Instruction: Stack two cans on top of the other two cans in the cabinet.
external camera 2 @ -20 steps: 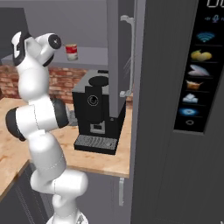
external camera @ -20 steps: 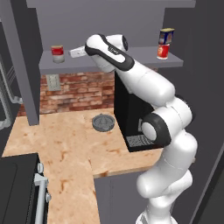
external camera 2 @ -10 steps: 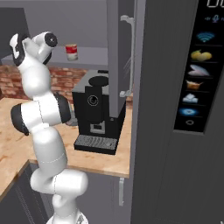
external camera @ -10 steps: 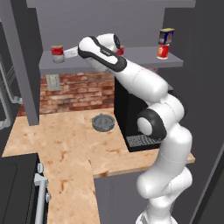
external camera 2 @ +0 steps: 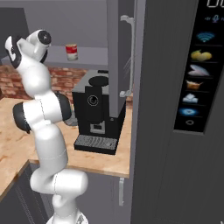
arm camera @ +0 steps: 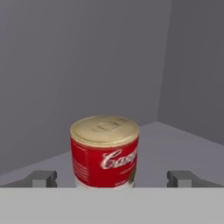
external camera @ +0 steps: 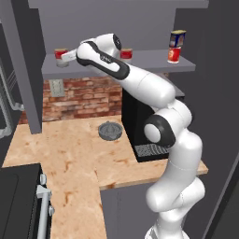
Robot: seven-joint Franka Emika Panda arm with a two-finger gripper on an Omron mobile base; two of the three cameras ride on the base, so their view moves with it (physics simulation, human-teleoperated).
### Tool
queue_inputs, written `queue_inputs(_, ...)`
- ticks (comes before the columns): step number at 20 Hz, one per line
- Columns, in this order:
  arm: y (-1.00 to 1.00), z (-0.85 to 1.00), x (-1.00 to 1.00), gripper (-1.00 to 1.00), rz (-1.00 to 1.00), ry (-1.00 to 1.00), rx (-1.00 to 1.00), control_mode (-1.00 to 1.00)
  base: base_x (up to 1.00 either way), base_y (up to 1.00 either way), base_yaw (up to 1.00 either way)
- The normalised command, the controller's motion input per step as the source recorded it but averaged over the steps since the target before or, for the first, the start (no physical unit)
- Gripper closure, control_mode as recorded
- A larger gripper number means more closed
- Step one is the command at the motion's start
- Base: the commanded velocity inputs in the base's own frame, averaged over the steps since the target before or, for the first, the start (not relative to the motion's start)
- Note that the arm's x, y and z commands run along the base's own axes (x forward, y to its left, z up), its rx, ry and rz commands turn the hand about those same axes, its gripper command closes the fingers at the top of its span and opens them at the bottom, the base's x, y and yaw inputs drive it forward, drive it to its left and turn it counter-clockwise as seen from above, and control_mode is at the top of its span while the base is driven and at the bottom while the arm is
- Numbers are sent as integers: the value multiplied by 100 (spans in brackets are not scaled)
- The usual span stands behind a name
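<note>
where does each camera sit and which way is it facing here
Left base view: behind the arm on its left, looking forward and down at the cabinet shelf, counter and arm rising from the lower right.
Right base view: behind on the right, facing the coffee machine; arm at left.
Hand view: on the hand, looking along the open gripper at a red can.
Both base views share the coffee machine and arm.
</note>
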Motion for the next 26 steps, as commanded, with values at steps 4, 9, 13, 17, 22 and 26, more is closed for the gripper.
queue_inputs(4, 11, 0, 0, -100, 0, 0, 0, -100, 0, 0, 0)
queue_inputs(9, 7, 0, 0, -100, 0, 0, 0, -100, 0, 0, 0)
queue_inputs(13, 4, 0, 0, -100, 0, 0, 0, -100, 0, 0, 0)
queue_inputs(17, 2, 0, 1, -100, 0, 0, 0, -100, 0, 0, 0)
queue_inputs(22, 0, 0, 8, -100, 0, 0, 0, -100, 0, 0, 0)
queue_inputs(26, 0, 0, 9, -100, 0, 0, 0, -100, 0, 0, 0)
